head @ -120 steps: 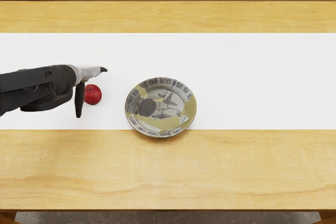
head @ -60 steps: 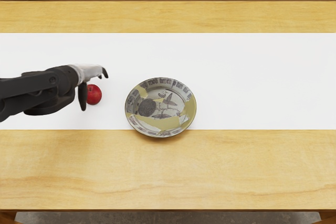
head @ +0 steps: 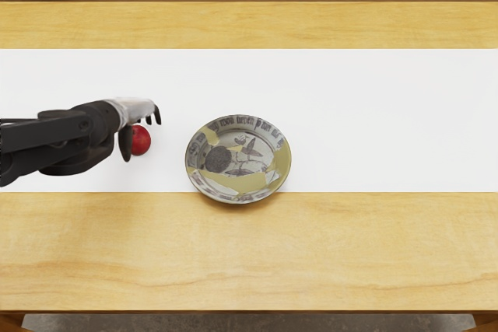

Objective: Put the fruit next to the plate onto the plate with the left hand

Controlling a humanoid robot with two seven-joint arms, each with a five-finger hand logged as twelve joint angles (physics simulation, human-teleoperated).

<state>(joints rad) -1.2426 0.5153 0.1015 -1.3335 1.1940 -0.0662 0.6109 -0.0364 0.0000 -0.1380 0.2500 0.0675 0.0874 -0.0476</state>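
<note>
A small red apple (head: pixel 143 143) lies on the white runner, a little left of the patterned plate (head: pixel 238 159). My left hand (head: pixel 139 136) reaches in from the left edge and covers the apple's left and far side. Its fingers (head: pixel 153 117) curl down over the apple's top and the thumb (head: pixel 124 148) presses against its left flank, but the hand is still closing on the fruit. The apple still rests on the cloth and is partly hidden by the hand. The plate holds nothing. The right arm is out of view.
The white runner (head: pixel 373 114) crosses the wooden table (head: pixel 249 254) from left to right. A brown wall runs behind the table's far edge.
The left hand's fingers, stretched out a second ago, are curling down around the apple and the thumb has drawn in. The hand shifted slightly right; the apple barely moved.
</note>
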